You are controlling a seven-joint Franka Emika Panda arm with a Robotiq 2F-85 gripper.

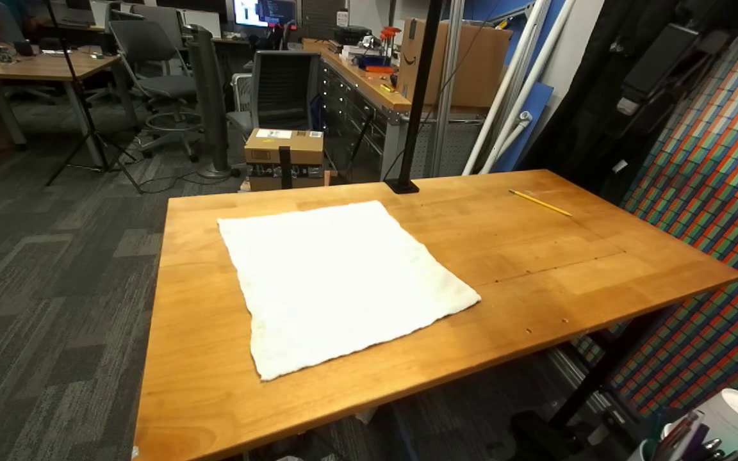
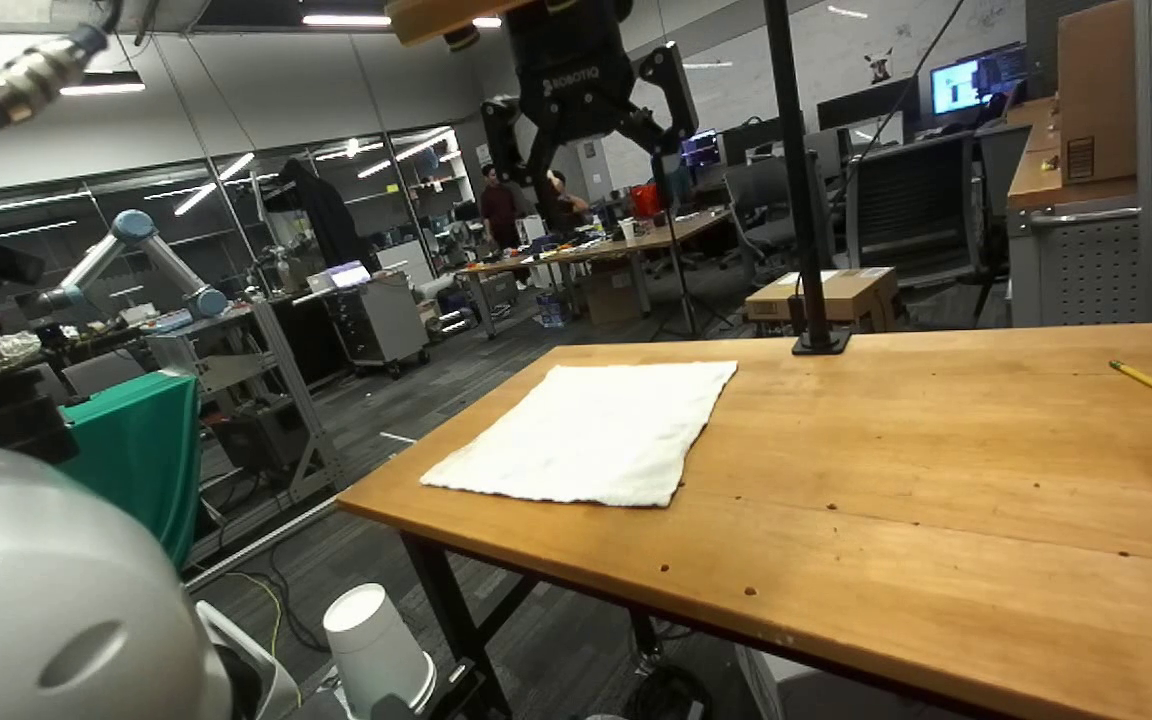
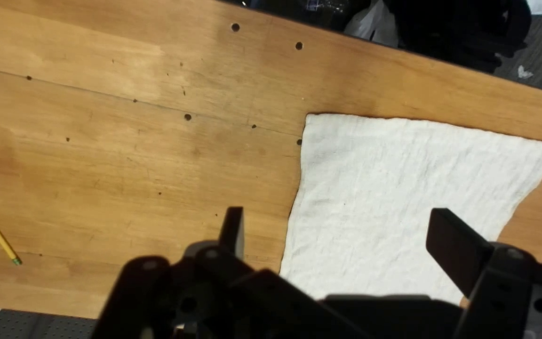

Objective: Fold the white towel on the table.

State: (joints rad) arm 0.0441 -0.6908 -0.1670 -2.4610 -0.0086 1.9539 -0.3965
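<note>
Orange-brown wood tops your table (image 1: 535, 256), the white towel (image 1: 337, 288) flat toward its nine o'clock in an exterior view; your gripper (image 3: 338, 221) hangs above, jaws apart, empty; you seem poised before the first fold, so likely descend and pinch the towel's corner (image 3: 315, 123) at wrist-view one o'clock

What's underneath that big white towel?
The wooden table, whose bare top shows all around the white towel. The part directly beneath is covered, so anything else there cannot be seen.
</note>
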